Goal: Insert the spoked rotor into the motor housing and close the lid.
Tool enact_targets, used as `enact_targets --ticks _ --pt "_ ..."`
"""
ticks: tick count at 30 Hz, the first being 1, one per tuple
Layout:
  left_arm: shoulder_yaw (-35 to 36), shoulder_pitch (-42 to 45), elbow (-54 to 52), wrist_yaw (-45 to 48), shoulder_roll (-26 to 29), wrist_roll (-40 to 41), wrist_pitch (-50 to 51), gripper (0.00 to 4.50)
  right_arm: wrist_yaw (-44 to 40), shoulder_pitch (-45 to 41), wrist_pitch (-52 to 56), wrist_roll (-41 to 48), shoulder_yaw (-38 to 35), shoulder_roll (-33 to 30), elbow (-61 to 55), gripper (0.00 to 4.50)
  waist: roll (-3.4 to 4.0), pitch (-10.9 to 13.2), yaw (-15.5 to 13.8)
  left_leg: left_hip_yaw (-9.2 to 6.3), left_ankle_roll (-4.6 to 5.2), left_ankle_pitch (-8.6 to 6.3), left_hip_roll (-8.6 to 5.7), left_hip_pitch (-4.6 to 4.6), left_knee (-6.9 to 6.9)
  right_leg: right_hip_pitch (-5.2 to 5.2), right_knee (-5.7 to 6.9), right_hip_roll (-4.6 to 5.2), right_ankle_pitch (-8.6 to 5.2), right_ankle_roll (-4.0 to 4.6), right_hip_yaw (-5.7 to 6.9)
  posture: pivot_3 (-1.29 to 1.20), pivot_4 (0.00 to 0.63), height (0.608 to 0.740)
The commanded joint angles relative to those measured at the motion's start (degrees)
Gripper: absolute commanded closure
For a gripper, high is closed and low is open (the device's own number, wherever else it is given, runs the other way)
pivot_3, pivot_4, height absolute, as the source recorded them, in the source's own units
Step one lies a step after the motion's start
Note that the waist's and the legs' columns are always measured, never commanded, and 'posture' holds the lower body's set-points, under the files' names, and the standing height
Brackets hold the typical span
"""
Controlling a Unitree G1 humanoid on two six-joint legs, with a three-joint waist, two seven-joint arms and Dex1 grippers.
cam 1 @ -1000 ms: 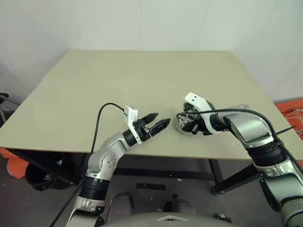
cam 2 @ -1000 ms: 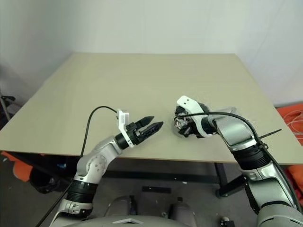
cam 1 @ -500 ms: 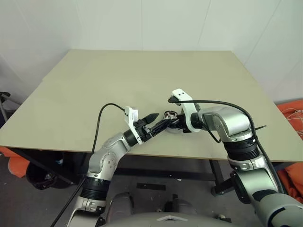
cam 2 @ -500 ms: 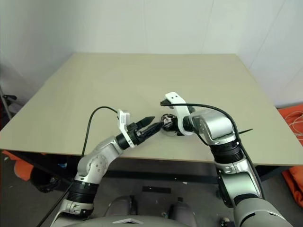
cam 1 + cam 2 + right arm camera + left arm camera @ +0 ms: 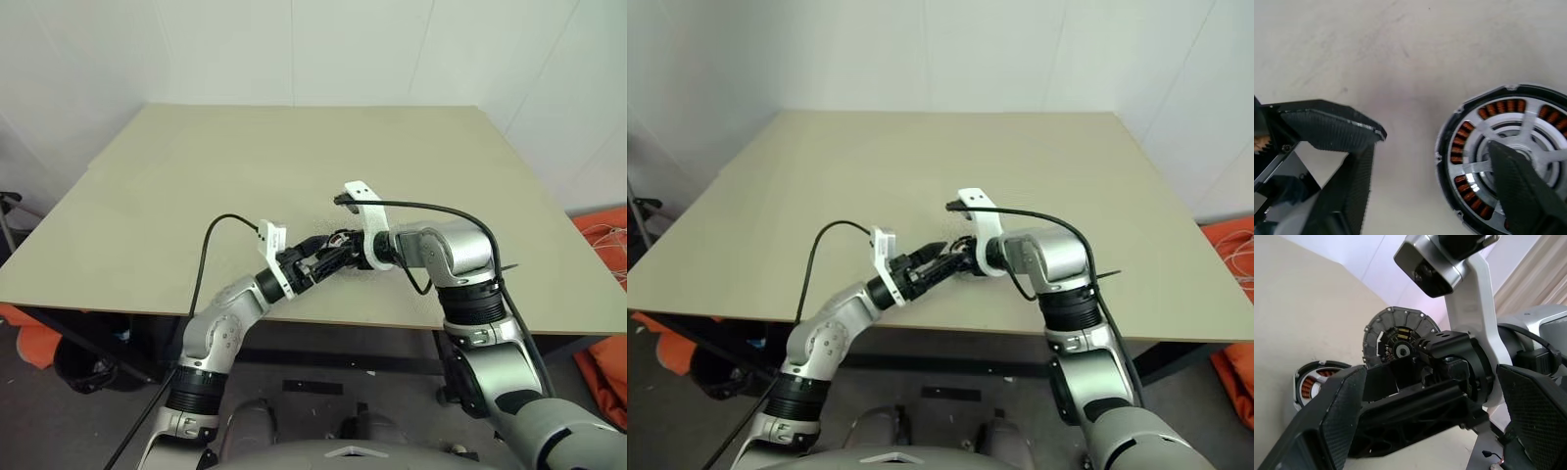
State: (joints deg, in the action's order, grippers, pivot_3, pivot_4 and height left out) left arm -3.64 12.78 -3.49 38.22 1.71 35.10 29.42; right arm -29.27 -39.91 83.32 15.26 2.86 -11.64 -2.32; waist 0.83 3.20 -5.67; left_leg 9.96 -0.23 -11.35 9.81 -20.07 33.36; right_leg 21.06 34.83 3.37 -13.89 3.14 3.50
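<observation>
The motor housing (image 5: 1503, 161), a short grey metal cylinder ringed with copper windings, lay flat on the matte beige table (image 5: 245, 176). Just beside it the left gripper (image 5: 1430, 426) stood wide, empty. The right gripper (image 5: 1435, 161) spread wide over the housing; a dark finned disc, apparently the lid (image 5: 1396, 340), stood on edge against it.

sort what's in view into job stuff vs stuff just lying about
Job:
- motor housing, copper windings showing, flat on the table
- lid, dark finned disc next to the right gripper
- left gripper and right gripper

Just there:
- table
- orange clutter on the floor beyond the table's right side
</observation>
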Motion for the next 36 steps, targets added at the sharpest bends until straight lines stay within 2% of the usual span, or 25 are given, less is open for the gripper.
enact_targets --ticks 1,8,14,21,24,29,35,36 --pt "-0.29 0.78 -2.6 0.0 -0.02 1.2 0.72 0.0 0.88 -3.61 -0.88 3.77 -6.24 2.9 -4.28 0.01 0.0 0.0 0.0 0.0 -0.02 0.01 0.0 -0.01 -0.03 0.02 0.0 0.0 0.0 0.01 0.0 0.0 0.0 0.74" --pt "0.0 0.59 -2.93 0.09 0.28 1.56 1.24 0.0 0.12 -5.18 -10.87 7.03 -8.68 3.84 -8.72 0.01 -0.01 0.0 0.01 0.0 -0.02 0.01 -0.01 -0.02 -0.19 0.09 -0.03 -0.03 -0.05 0.11 -0.01 0.0 0.0 0.74" --pt "0.04 0.44 -1.92 0.64 0.4 1.56 0.55 0.0 4.29 -6.44 -24.1 4.98 -10.82 3.95 -6.14 0.01 0.0 0.0 0.04 0.01 -0.02 0.01 -0.02 -0.03 -0.23 0.11 -0.05 -0.03 -0.07 0.13 -0.01 0.0 0.0 0.74" --pt "-0.14 0.36 -0.39 1.46 0.66 1.32 -0.6 0.0 7.79 -5.4 -46.71 -5.89 -7.46 -4.25 3.34 0.01 -0.16 0.11 0.0 0.07 -0.03 0.01 -0.03 0.01 -0.24 0.1 -0.05 -0.06 -0.12 0.04 -0.09 0.0 0.0 0.74" --pt "-0.16 0.39 -0.15 1.62 0.73 1.3 -0.8 0.0 7.56 -3.5 -52.0 -10.22 -4.61 -8.47 6.47 0.62 -0.16 0.12 0.1 0.08 -0.01 0.01 -0.06 -0.02 -0.22 0.1 -0.05 -0.03 -0.07 0.1 -0.11 0.0 0.0 0.74" --pt "-0.08 0.37 -0.07 1.69 0.69 1.12 -1.1 0.0 5.33 0.79 -58.57 -16.67 -0.16 -16.22 12.75 2.34 -0.16 0.12 0.14 0.08 0.01 0.01 -0.04 -0.06 -0.22 0.15 -0.03 -0.07 -0.07 0.14 -0.11 0.0 0.0 0.74" --pt "0.88 -0.68 -2.3 1.22 1.47 1.77 -0.94 0.0 -0.99 5.12 -62.05 -18.29 1.71 -22.38 13.68 4.44 -0.16 0.13 0.21 0.08 0.09 -0.03 -0.04 -0.05 -0.19 0.14 -0.03 -0.07 -0.07 0.15 -0.11 0.0 0.0 0.74" --pt "1.2 -1.22 -3.11 1.13 1.95 2.0 -0.76 0.0 -2.5 6.5 -62.64 -17.91 1.5 -23.44 13.12 4.48 -0.16 0.13 0.18 0.09 0.11 -0.04 -0.02 -0.04 -0.18 0.13 -0.03 -0.07 -0.07 0.16 -0.11 0.0 0.0 0.74"
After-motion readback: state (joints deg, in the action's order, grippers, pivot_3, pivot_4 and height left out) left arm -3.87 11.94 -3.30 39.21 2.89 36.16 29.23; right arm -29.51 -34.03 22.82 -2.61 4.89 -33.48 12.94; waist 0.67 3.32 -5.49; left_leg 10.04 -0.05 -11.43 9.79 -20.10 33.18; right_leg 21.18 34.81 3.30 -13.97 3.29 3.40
